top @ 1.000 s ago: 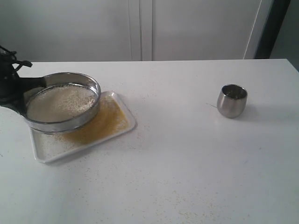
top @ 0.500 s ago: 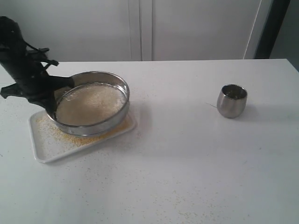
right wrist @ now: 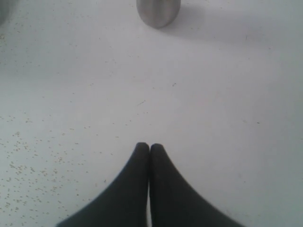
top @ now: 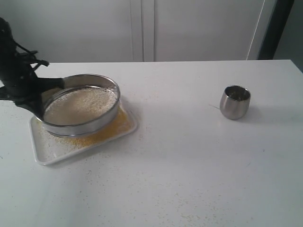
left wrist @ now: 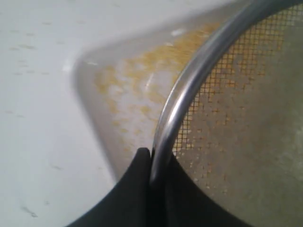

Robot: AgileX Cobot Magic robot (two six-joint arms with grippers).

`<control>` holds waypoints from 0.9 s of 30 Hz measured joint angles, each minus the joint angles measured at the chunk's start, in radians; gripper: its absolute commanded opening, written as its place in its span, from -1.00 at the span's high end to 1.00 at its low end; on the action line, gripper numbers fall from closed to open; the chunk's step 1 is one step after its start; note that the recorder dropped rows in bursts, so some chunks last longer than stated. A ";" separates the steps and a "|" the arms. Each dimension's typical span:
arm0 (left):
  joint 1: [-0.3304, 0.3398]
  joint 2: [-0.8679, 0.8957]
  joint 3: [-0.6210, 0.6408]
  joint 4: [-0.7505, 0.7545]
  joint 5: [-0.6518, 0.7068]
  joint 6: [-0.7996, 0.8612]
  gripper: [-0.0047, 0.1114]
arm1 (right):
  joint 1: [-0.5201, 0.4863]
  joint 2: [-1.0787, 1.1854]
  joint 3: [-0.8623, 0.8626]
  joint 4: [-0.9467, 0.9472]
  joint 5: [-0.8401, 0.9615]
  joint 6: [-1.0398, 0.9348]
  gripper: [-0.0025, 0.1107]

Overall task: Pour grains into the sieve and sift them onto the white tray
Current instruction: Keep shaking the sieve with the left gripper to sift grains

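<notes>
The wide steel sieve point(top: 80, 111) hangs just above the white tray point(top: 47, 153), holding pale whitish grains point(top: 83, 103) on its mesh. Golden fine grains point(top: 113, 125) lie on the tray under and beside it. My left gripper point(top: 40, 101) is shut on the sieve's left rim. In the left wrist view its black fingers point(left wrist: 137, 189) pinch the steel rim point(left wrist: 189, 85), with mesh point(left wrist: 236, 118) and the grain-dusted tray point(left wrist: 128, 90) behind. My right gripper point(right wrist: 149, 147) is shut on nothing, above the bare table; it does not show in the exterior view.
A small rounded steel cup point(top: 235, 101) stands upright at the right of the table, also at the edge of the right wrist view as the cup point(right wrist: 158, 12). Stray grains point(right wrist: 28, 161) are scattered over the white tabletop. White cabinet doors stand behind.
The sieve swung right over the tray, then back partway left, still held by my left gripper. More golden grains lie on the tray. The cup has not moved.
</notes>
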 measured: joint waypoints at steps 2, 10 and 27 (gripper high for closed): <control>0.019 -0.002 0.002 0.003 -0.026 0.000 0.92 | 0.000 0.000 0.000 0.000 0.000 0.000 0.96; -0.036 0.005 -0.005 0.031 -0.018 0.014 0.92 | 0.000 0.000 0.000 0.000 0.000 0.000 0.96; 0.007 0.005 0.029 -0.038 -0.067 0.024 0.92 | 0.000 0.000 0.000 0.000 0.000 0.000 0.96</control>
